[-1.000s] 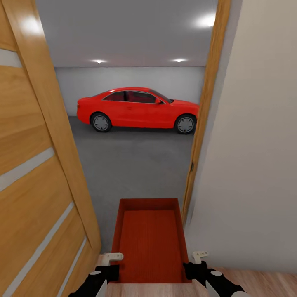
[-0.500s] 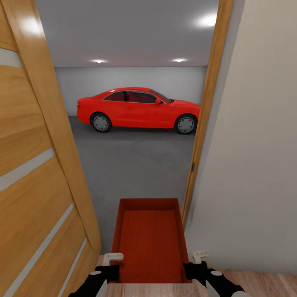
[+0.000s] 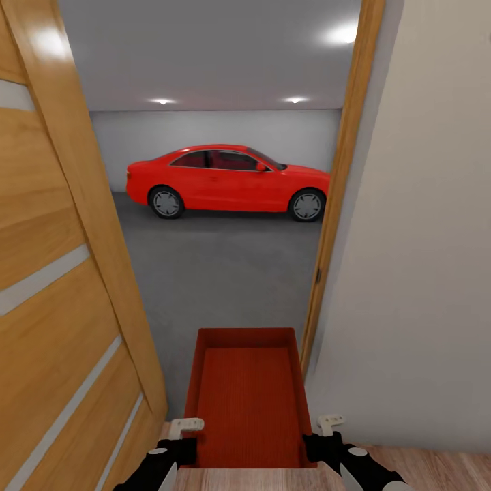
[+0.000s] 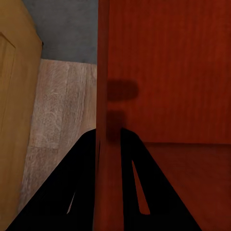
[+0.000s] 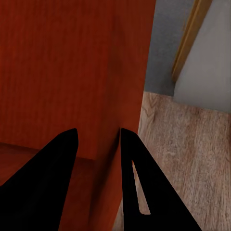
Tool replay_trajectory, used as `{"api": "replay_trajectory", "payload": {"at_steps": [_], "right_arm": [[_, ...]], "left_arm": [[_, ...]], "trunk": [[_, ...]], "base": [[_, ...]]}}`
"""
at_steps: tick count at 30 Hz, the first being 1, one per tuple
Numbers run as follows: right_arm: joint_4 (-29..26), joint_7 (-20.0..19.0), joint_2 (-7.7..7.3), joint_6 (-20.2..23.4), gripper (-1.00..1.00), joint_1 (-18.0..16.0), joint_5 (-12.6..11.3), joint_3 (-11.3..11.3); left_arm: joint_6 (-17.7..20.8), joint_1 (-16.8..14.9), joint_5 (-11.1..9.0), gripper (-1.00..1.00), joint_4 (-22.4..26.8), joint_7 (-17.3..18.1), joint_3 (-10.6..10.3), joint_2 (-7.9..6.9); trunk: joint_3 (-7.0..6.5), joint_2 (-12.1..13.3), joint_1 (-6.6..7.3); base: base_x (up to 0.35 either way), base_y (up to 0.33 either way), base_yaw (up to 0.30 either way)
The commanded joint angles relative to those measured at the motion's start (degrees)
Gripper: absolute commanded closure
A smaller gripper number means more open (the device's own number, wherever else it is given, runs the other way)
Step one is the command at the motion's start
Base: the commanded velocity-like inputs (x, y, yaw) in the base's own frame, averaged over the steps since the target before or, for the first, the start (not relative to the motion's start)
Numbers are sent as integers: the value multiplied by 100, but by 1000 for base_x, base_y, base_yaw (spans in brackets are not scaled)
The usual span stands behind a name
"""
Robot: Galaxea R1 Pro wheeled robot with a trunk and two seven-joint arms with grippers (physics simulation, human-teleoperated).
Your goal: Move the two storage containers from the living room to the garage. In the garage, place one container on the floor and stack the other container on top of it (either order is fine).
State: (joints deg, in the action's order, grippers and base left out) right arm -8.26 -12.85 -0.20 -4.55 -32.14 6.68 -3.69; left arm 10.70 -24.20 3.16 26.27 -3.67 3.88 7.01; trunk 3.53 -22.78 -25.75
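Gripping the bin (image 3: 249,395) on both sides: left claw (image 3: 179,436) pinched over the left wall, one finger (image 4: 82,183) outside and one inside; right claw (image 3: 326,434) clenched the same way on the right wall, fingers (image 5: 144,192) straddling it. Held level and low ahead of the trunk, long side pointing forward, far end just past the edge of the wood planks (image 5: 178,159) and over grey concrete (image 3: 218,266). Framed by a doorway: open wooden door (image 3: 61,286) close on the left, jamb (image 3: 337,204) and pale wall (image 3: 423,273) on the right, little room either side of the bin. Beyond, the garage, with a red car (image 3: 228,179) parked across the far side before a grey wall.

Judged as the carry step, first bin, at the threshold. Next: rolling straight through without clipping door or jamb, then lowering the bin flat onto the concrete, well short of the car. Second bin to fetch afterwards, presumably.
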Motion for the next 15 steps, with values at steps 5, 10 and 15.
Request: {"api": "replay_trajectory", "payload": {"at_steps": [5, 10, 15], "right_arm": [[17, -253, -112, -24, 100, -3, 61, -53], [17, -253, -113, -22, 100, -3, 61, -53], [17, -292, -114, -28, 100, -3, 61, -53]], "left_arm": [[37, -5, -17, 100, 107, 7, 245, -253], [37, -5, -17, 100, 107, 8, 245, -253], [45, -5, -17, 100, 107, 7, 245, -253]], "trunk": [[13, -13, -3], [13, -13, -3], [13, -13, -3]], "base": [[0, 0, -221], [0, 0, -267], [0, 0, -82]]}}
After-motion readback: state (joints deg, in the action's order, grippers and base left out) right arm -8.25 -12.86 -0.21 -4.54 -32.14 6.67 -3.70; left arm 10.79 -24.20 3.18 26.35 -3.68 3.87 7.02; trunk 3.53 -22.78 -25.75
